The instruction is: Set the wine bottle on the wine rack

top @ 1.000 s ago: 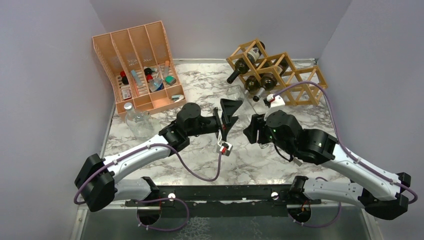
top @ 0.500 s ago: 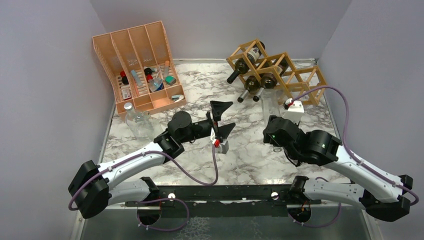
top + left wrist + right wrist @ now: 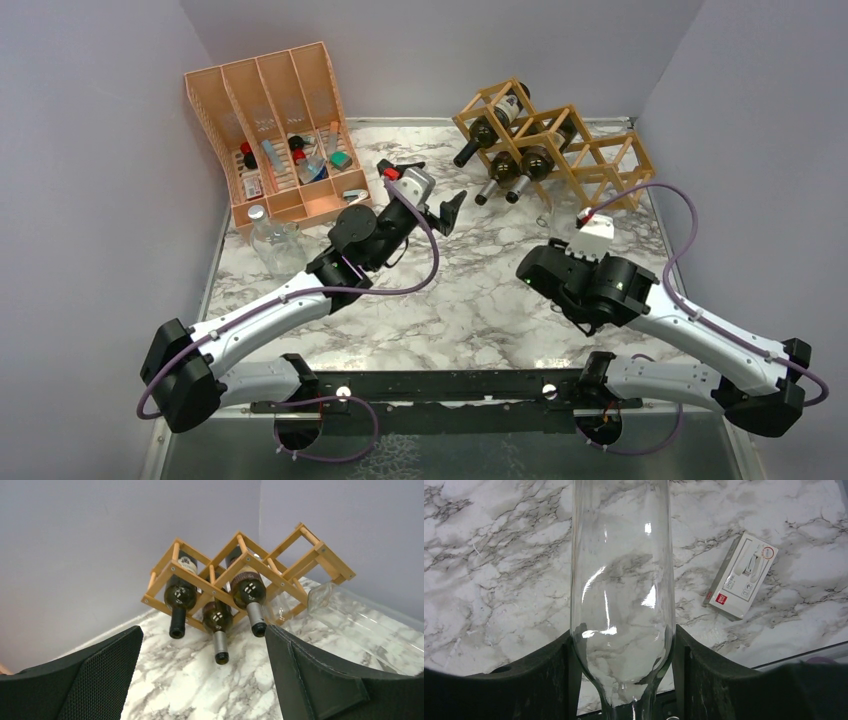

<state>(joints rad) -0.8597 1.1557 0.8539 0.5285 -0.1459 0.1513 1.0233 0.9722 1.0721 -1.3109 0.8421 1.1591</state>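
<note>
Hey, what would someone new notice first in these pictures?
A clear bottle clamped in the right pincer fills the right wrist view. Next comes the wooden rack in the table's far right corner, with three dark bottles lying in its cells. An orange organiser stands far left.

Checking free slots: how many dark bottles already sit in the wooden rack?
3 in the wine rack: left bottle in the left cell, middle bottle lowest, right bottle beside it. No other dark one shows.
</note>
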